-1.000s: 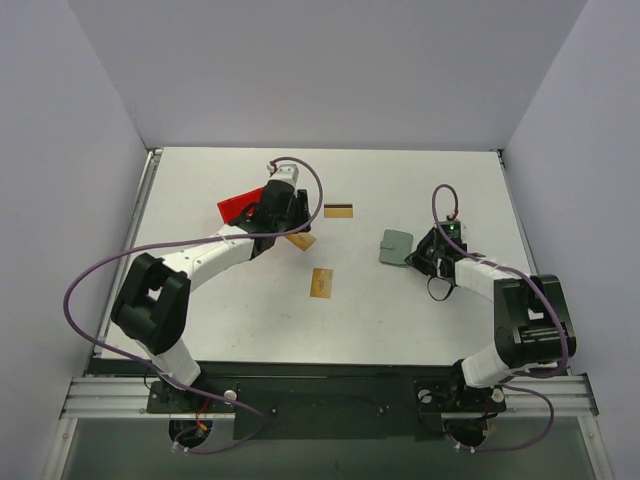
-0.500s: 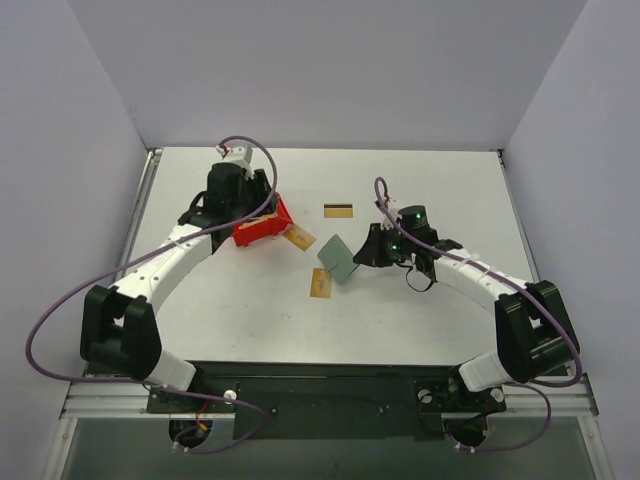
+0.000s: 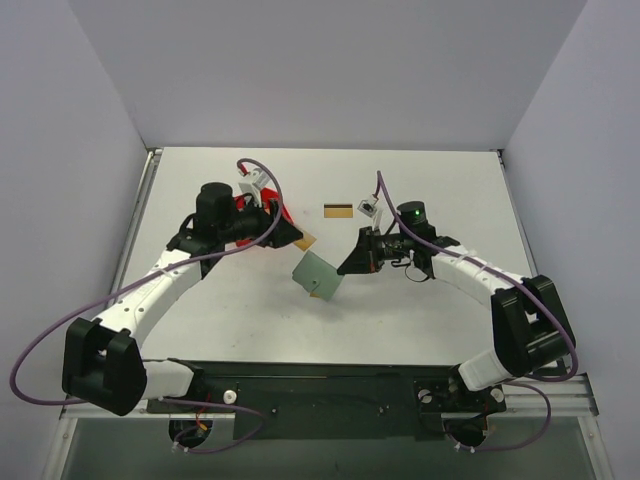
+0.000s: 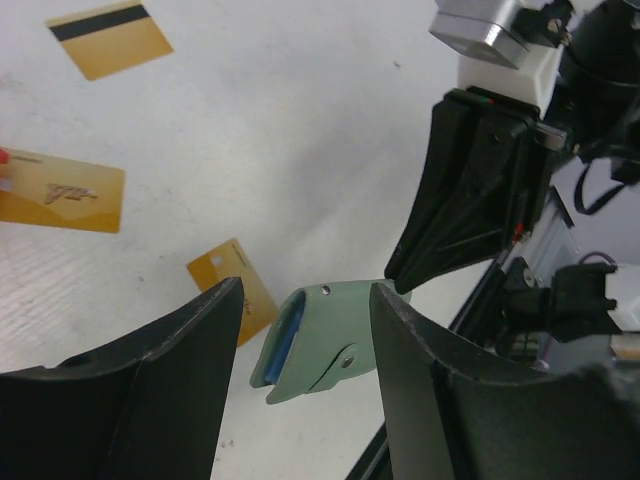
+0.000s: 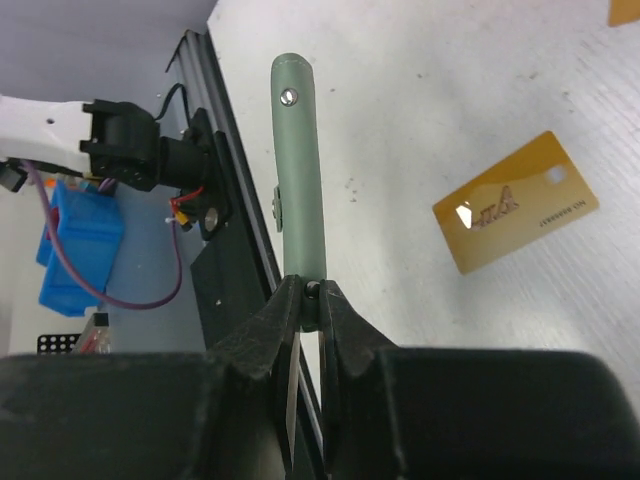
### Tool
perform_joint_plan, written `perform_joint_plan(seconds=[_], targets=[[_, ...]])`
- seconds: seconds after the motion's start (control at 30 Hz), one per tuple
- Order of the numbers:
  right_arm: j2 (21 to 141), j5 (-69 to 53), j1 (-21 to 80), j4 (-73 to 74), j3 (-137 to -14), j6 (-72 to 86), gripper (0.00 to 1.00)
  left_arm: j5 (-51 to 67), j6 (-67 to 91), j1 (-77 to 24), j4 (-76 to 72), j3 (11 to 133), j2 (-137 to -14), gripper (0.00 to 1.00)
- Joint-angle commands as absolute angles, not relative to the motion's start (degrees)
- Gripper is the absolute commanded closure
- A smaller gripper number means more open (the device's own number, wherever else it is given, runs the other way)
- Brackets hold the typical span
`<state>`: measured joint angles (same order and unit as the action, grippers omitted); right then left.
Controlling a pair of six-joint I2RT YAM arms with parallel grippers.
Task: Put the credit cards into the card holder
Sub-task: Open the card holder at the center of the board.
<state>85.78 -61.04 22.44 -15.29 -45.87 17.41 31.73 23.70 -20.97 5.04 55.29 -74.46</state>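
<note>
The small, flat grey-green folding card holder (image 3: 317, 275) is held clear of the middle of the white matte bench (image 3: 450, 180), pinched by one edge in the closed right claw (image 5: 305, 292). The left claw (image 4: 307, 288) stands open nearby, holding nothing. Thin gold-tan rectangular credit cards (image 4: 62, 190) lie flat, scattered beneath.
</note>
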Motion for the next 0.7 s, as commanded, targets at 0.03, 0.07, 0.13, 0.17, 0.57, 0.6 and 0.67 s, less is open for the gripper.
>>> perform_joint_plan(seconds=[0.03, 0.07, 0.13, 0.17, 0.57, 0.6, 0.67], targets=[[83.9, -72.7, 22.1, -18.6, -49.5, 15.6, 1.00, 46.0, 22.0, -22.5, 5.0, 56.7, -72.1, 0.35], [83.8, -73.5, 22.1, -18.6, -49.6, 15.9, 1.00, 46.6, 21.5, -23.3, 6.0, 57.3, -72.2, 0.34], [83.2, -74.9, 22.1, -19.9, -49.3, 17.0, 1.00, 45.4, 19.2, -24.6, 9.0, 58.6, -72.9, 0.34], [83.1, -75.2, 22.1, -20.6, -49.3, 17.1, 1.00, 44.0, 17.8, -25.1, 11.0, 59.0, -73.4, 0.34], [81.3, -79.0, 22.2, -28.7, -47.8, 23.6, 1.00, 40.0, 16.4, -26.6, 13.3, 60.2, -75.1, 0.33], [81.0, -78.9, 22.1, -28.7, -47.8, 23.6, 1.00, 39.8, 16.4, -26.6, 13.2, 60.2, -74.9, 0.33], [80.9, -78.7, 22.1, -28.9, -47.8, 23.6, 1.00, 40.9, 16.7, -26.6, 12.6, 60.0, -74.7, 0.34]])
